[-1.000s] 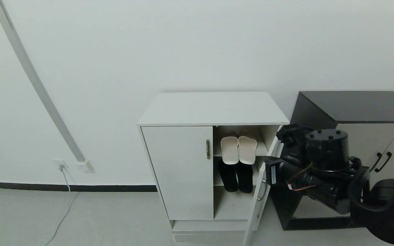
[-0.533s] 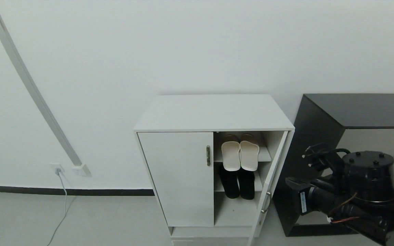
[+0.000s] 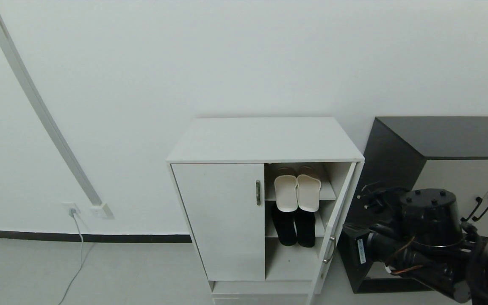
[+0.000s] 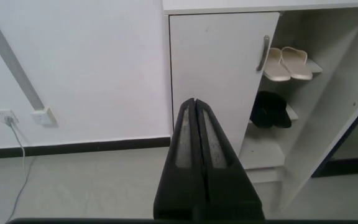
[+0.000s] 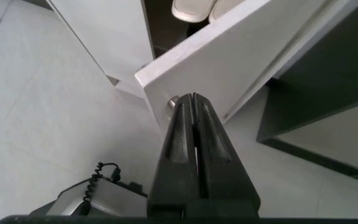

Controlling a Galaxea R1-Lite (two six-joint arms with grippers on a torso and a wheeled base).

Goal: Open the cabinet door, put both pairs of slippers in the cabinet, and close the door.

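The white cabinet [image 3: 265,140] has its left door [image 3: 220,216] closed and its right door [image 3: 337,228] swung out. Inside, a white pair of slippers [image 3: 297,192] lies on the upper shelf and a black pair [image 3: 295,226] on the shelf below. My right arm [image 3: 422,237] is low to the right of the open door. The right gripper [image 5: 193,99] is shut, empty, with its tips at the outer face of the door [image 5: 241,56] beside the metal handle [image 5: 172,103]. My left gripper [image 4: 194,106] is shut and empty, held back from the cabinet [image 4: 222,74], facing the closed door.
A black cabinet [image 3: 439,135] stands right against the white one, close behind my right arm. A wall socket with a cable [image 3: 74,212] and a slanted cable duct [image 3: 36,101] are on the left wall. Bare floor [image 3: 79,275] lies left of the cabinet.
The head camera has shifted, so the cabinet sits slightly lower in view. My right arm dropped from the door's top edge, swung out right, then came back toward the door's handle.
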